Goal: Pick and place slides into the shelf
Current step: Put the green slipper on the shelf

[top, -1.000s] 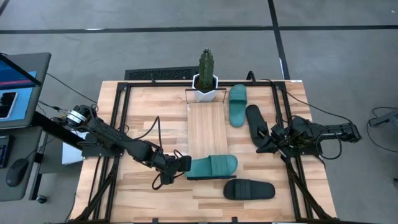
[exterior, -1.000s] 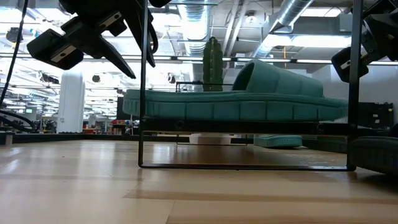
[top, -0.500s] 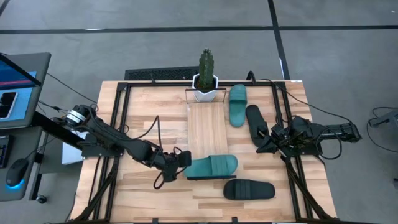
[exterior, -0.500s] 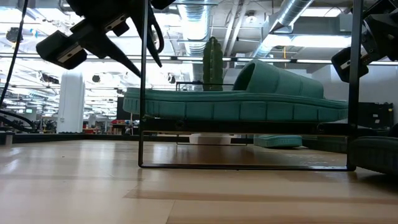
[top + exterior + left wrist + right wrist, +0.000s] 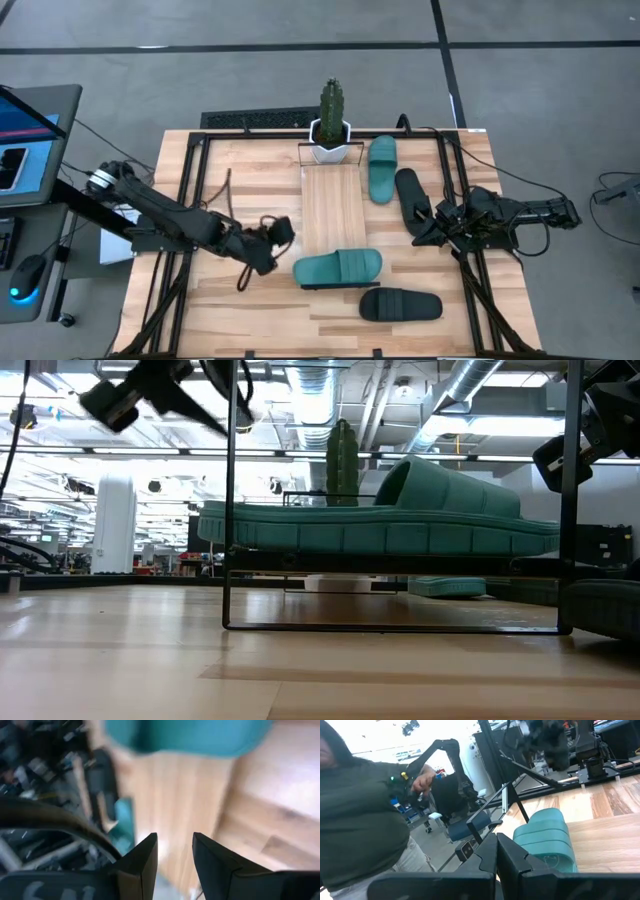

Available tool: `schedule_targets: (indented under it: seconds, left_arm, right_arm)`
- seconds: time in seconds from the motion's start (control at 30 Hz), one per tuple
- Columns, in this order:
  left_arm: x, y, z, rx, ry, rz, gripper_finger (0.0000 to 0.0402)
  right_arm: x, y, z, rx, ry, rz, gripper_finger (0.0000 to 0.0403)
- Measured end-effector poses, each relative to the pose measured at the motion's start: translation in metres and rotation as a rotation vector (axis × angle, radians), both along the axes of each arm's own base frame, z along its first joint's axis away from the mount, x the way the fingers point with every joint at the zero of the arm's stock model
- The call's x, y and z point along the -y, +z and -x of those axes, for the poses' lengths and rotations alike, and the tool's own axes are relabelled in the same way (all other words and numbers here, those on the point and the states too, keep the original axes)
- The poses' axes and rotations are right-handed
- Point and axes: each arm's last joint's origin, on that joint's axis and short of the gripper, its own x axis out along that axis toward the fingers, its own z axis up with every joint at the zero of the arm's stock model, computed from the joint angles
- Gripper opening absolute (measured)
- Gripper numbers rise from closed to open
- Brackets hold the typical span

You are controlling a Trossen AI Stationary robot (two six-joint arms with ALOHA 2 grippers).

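One teal slide (image 5: 338, 267) lies across the near end of the shelf (image 5: 332, 205). The left gripper (image 5: 280, 229) hangs beside it, fingers a little apart, holding nothing. The right gripper (image 5: 428, 229) waits near a black slide (image 5: 411, 196), fingers together.

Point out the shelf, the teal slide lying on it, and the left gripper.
shelf (image 5: 331, 205), high view, bare middle of its plank.
teal slide on the shelf (image 5: 338, 268), high view, its ribbed strap.
left gripper (image 5: 284, 229), high view, between its fingertips.
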Motion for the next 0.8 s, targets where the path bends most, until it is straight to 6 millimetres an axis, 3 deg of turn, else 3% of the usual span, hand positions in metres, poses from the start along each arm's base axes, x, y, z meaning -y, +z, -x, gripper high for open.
schedule_targets:
  seconds: [0.3,0.57,0.8]
  left_arm:
    - [-0.033,0.059,0.032,0.382,0.332,0.178,0.0112]
    - [-0.050,0.117,0.063,0.951,0.591,0.756,0.0112]
    - [-0.058,0.138,0.088,1.120,0.637,1.160,0.0112]
  right_arm:
    - [0.000,0.000,0.000,0.000,0.000,0.000,0.0000]
    - [0.000,0.000,0.000,0.000,-0.001,0.000,0.0000]
    - [0.005,0.002,-0.002,0.021,-0.124,-0.008,0.0000]
